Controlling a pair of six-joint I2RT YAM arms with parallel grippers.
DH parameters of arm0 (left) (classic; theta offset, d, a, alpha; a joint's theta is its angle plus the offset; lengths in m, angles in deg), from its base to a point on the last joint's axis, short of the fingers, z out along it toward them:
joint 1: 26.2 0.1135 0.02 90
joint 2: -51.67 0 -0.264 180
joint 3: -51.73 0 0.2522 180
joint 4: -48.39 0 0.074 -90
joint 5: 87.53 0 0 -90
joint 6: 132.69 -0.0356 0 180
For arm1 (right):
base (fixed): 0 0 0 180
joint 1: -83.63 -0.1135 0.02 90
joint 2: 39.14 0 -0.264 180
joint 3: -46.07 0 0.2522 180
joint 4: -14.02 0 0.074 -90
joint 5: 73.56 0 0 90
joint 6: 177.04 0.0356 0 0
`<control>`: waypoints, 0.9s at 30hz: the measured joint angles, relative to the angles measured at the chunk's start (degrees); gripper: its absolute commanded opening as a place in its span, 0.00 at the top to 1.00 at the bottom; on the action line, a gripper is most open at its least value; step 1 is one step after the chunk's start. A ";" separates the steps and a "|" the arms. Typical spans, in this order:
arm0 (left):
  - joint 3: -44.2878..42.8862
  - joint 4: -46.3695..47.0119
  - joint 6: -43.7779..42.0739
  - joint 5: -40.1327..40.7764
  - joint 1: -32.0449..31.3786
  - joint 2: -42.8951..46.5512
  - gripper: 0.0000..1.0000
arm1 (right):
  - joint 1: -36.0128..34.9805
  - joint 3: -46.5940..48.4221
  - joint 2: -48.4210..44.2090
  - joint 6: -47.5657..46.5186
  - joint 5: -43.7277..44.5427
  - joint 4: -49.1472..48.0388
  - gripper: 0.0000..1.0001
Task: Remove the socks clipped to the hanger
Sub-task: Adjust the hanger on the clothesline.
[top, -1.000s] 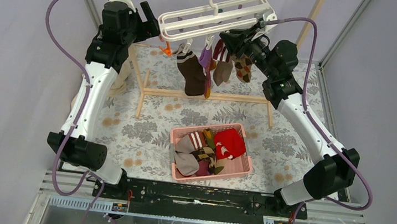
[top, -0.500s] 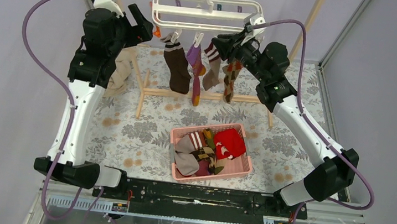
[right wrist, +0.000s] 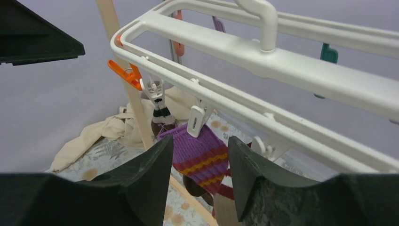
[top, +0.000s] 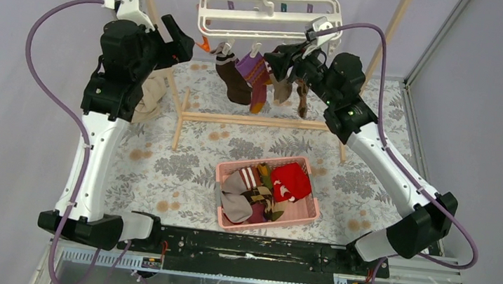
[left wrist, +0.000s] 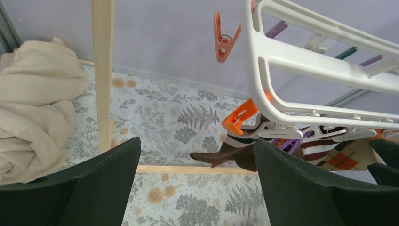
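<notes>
The white hanger [top: 269, 15] hangs by its hook from the metal rail. Clipped under it are a brown sock [top: 234, 82], a purple striped sock [top: 255, 68], a beige sock with maroon stripes [top: 282, 89] and an argyle sock [top: 302, 98]. My left gripper [top: 178, 39] stands wide open beside the hanger's left end [left wrist: 301, 61], near an orange clip [left wrist: 240, 115], holding nothing. My right gripper [top: 282, 53] is below the hanger's right part, jaws apart. In the right wrist view the purple sock [right wrist: 207, 155] shows beyond the gap of the right gripper [right wrist: 200, 141], unclamped.
A pink basket [top: 275, 221] holds several socks, one of them red [top: 292, 181]. The wooden rail frame [top: 258, 121] stands on the floral cloth. A cream cloth [top: 147, 99] lies by the frame's left post [left wrist: 102, 75].
The hanger swung from tilted back to level and the socks swung with it. My right jaws opened wider. My left arm rose and shifted left.
</notes>
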 measured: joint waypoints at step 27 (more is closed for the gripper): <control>14.29 -6.84 4.96 -13.88 0.00 24.09 0.01 | 14.32 -32.81 -20.98 10.29 5.57 9.90 0.24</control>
